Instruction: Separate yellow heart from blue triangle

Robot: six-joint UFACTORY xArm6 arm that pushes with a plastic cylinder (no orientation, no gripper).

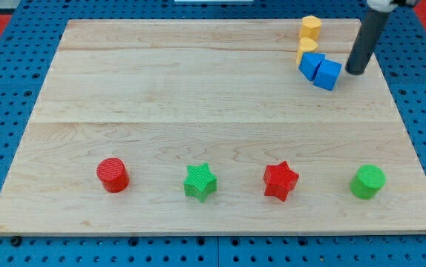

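Blue blocks (320,70) crowd my tip (356,72) (its left).

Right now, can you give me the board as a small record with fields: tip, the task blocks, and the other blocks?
tip: my tip is at the view's upper right, just right of the blue cube, close to it; contact cannot be told
task blocks: yellow heart touches the blue triangle just below it
nearby: yellow hexagon above the heart
bottom row, left to right: red cylinder, green star, red star, green cylinder
surface: wooden board
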